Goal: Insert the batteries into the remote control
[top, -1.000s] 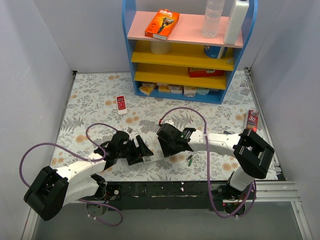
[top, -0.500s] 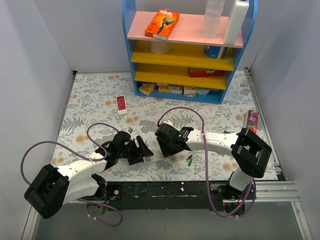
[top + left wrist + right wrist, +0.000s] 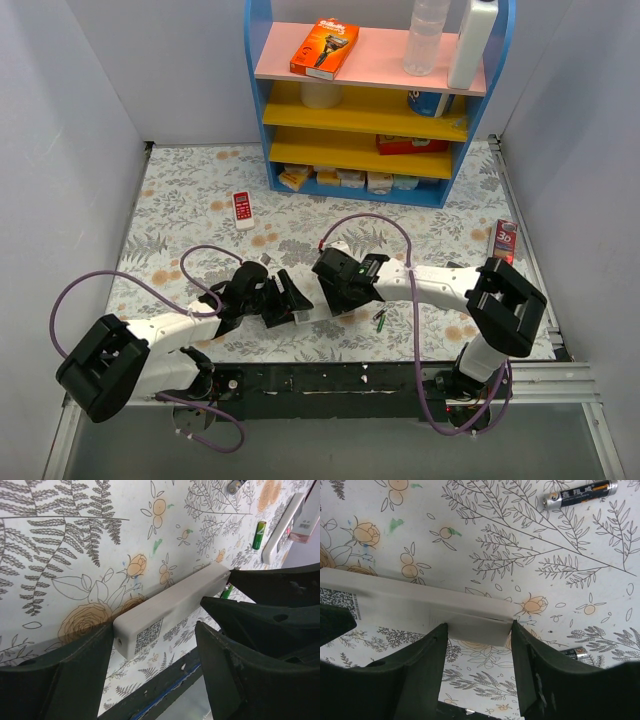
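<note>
The remote control (image 3: pixel 170 605) lies back up on the flowered table, a QR label at its near end. My left gripper (image 3: pixel 150 675) is open over that end, with one finger beside the corner and the other well clear. My right gripper (image 3: pixel 479 630) is open at the other end (image 3: pixel 470 615), its fingertips against the cover section. In the top view both grippers (image 3: pixel 285 300) (image 3: pixel 325 292) meet over the remote control (image 3: pixel 312 315). Loose batteries lie nearby: a green one (image 3: pixel 258 535) (image 3: pixel 381 318), a dark one (image 3: pixel 577 495), and one half hidden (image 3: pixel 575 652).
A blue shelf unit (image 3: pixel 370 100) stands at the back. A short red-and-white remote (image 3: pixel 242 208) lies at mid left and a red box (image 3: pixel 505 240) at the right edge. The table's dark near edge (image 3: pixel 330 375) is just in front of the grippers. Purple cables loop over both arms.
My left gripper has slid right along the remote toward the right gripper, and its jaws have narrowed. The right gripper has barely moved.
</note>
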